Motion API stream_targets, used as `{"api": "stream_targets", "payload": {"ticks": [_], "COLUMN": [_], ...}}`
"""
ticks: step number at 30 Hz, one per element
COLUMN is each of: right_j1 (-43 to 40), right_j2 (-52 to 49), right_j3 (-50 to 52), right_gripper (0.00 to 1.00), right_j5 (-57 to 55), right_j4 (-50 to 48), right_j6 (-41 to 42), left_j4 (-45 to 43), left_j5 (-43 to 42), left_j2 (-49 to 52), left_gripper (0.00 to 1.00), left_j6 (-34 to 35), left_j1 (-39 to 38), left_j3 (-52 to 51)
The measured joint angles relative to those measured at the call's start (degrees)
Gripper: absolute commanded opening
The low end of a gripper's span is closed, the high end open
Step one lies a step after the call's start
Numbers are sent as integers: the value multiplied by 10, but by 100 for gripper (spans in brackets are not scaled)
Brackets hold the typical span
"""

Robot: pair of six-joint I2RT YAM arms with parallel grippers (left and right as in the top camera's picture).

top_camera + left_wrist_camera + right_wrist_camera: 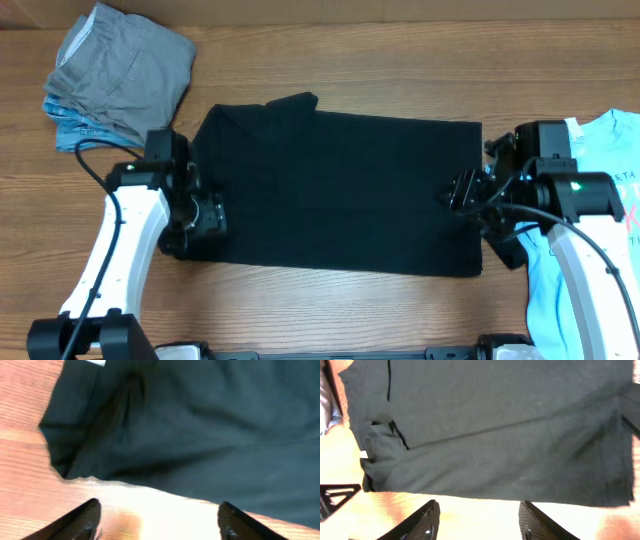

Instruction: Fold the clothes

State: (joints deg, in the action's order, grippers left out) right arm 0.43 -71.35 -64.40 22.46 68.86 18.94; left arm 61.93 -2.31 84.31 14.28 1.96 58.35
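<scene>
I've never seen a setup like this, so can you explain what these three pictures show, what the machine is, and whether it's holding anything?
A two-armed robot stands at a wooden table. One picture looks down from above; the other two come from cameras on each wrist. A black T-shirt lies spread in the middle, grey clothes are piled at the left, a light-blue tee lies at the right. The left gripper and right gripper are both open, holding nothing.
</scene>
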Motion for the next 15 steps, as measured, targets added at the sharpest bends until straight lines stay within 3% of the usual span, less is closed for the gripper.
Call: {"api": "stream_targets", "payload": {"ticks": [5, 10, 15], "right_j1": [0, 0, 0], "right_j2": [6, 6, 6], "right_j3": [0, 0, 0], "right_gripper": [61, 62, 62], "right_j5": [-17, -49, -63], "right_j4": [12, 19, 22], "right_j6": [13, 58, 83], "left_j4": [-119, -224, -254], "left_j5": [26, 57, 94], "left_j2": [0, 4, 23], "left_gripper": [75, 46, 25], "left_j6": [4, 10, 54], "left_j1": [0, 0, 16], "left_j3": [-79, -150, -182]}}
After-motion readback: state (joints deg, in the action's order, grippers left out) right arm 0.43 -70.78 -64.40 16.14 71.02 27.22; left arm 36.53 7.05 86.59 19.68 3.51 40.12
